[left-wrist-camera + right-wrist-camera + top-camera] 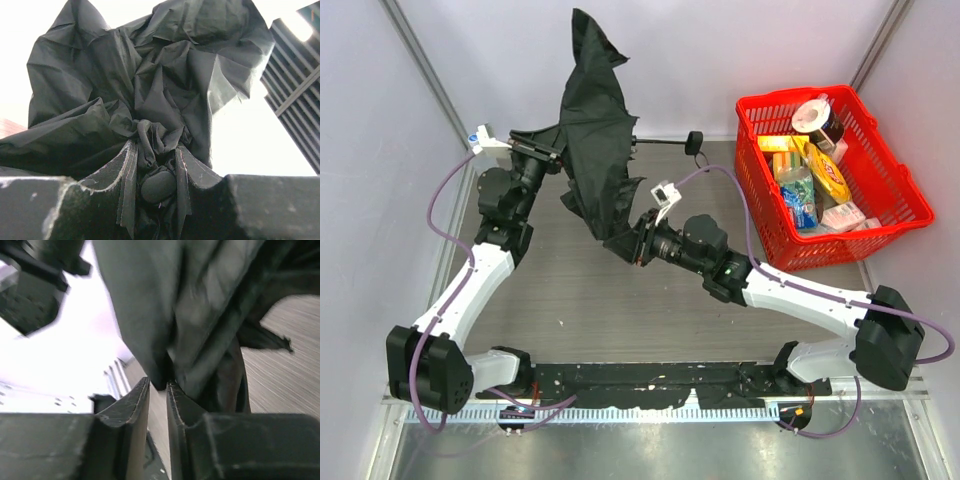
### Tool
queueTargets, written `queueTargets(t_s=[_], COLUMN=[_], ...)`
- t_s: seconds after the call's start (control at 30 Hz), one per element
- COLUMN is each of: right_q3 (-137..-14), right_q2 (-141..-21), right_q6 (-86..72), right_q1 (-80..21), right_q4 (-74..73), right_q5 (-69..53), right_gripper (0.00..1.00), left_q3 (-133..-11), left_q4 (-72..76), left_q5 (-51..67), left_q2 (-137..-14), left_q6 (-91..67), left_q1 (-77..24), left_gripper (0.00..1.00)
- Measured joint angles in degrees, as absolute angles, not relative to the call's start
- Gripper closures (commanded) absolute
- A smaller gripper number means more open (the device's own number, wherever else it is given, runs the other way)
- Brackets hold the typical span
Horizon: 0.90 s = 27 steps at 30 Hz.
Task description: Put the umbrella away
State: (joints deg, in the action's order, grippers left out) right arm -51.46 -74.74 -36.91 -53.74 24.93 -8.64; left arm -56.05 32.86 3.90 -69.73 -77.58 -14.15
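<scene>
The umbrella (592, 130) is a limp bundle of plain black cloth, creased and folded in on itself, held up off the table (600, 310) between the two arms. In the top view it hangs as a long ragged shape, one pointed corner standing highest against the back wall and the lower end narrowing toward the right arm. A thin dark shaft runs out to the right from the cloth and ends in a small black handle (694, 142) above the back of the table.

The left tool (552, 155) meets the cloth from the left. In its wrist view, this tool (156, 150) is clamped on a gathered knot of cloth, with a small rounded black part wedged lower between the fingers (125, 170). The rest of the canopy (150, 75) billows above it. The right tool (620, 243) meets the bottom end of the bundle. Its wrist view is blurred, but the tool (159, 385) is nearly closed, with a fold of cloth (200, 315) loose at the tips.

The table has a grey wood-grain top. A red plastic basket (820, 248) full of packets and tins sits at its right side, well apart from the umbrella. Pale walls with metal posts close in the back and sides. A black strip runs along the near edge between the arm bases.
</scene>
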Motion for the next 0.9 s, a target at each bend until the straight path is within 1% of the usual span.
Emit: queueTargets(t_s=[0.07,0.1,0.13,0.2,0.23,0.33,0.4,0.43,0.53,0.63,0.73,0.8,0.83,0.9], right_q3=[-50.3,-50.2,-50.1,-50.1,-50.0,-48.8,-48.0,-47.4,-44.2,-40.2,-39.6,-39.6,-39.6,-39.6], right_q2=[-74.6,-74.6,-74.6,-73.5,-72.5,-67.0,-63.3,-62.0,-60.8,-66.5,-78.3,-85.7,-88.8,-90.3], right_q6=[-33.7,-32.2,-30.9,-29.2,-28.8,-27.5,-26.9,-26.8,-26.9,-26.8,-25.6,-23.7,-22.1,-19.7], right_q1=[-53.8,-53.8,-53.9,-53.8,-53.9,-53.9,-53.9,-53.9,-54.0,-54.1,-54.4,-54.5,-54.5,-54.5], right_q4=[22.4,20.9,19.4,16.4,15.0,12.3,12.3,13.5,22.0,35.0,47.8,53.1,54.8,54.0], right_q5=[-8.9,-9.2,-10.0,-11.9,-12.5,-13.7,-14.5,-14.8,-14.8,-11.9,-6.1,-1.3,1.4,4.2], right_gripper=[0.64,0.63,0.59,0.53,0.53,0.58,0.58,0.58,0.64,0.66,0.68,0.68,0.67,0.59], left_q3=[-55.4,-55.3,-55.3,-55.3,-55.3,-55.3,-55.2,-55.1,-54.6,-53.5,-52.8,-52.5,-52.3,-52.0], left_q4=[33.8,34.2,35.0,36.7,37.6,40.1,42.3,43.4,45.9,47.9,48.2,47.4,46.6,45.1], left_q5=[4.8,5.2,5.7,6.7,7.4,9.6,11.0,11.7,13.4,14.2,14.4,14.7,14.7,15.3], left_q2=[-69.8,-69.8,-70.0,-70.4,-70.7,-72.0,-73.1,-73.8,-75.3,-76.0,-75.7,-74.8,-74.1,-72.4], left_q6=[-80.3,-81.7,-83.0,-84.6,-85.2,-86.5,-87.4,-88.0,-90.1,-92.6,-93.5,-93.6,-93.6,-93.0], left_q1=[-13.9,-13.8,-13.7,-13.5,-13.4,-13.3,-13.3,-13.3,-13.3,-13.4,-13.8,-13.8,-13.8,-13.8], left_gripper=[1.0,1.0,1.0,1.0,1.0,1.0,1.0,1.0,1.0,1.0,1.0,1.0,1.0,1.0])
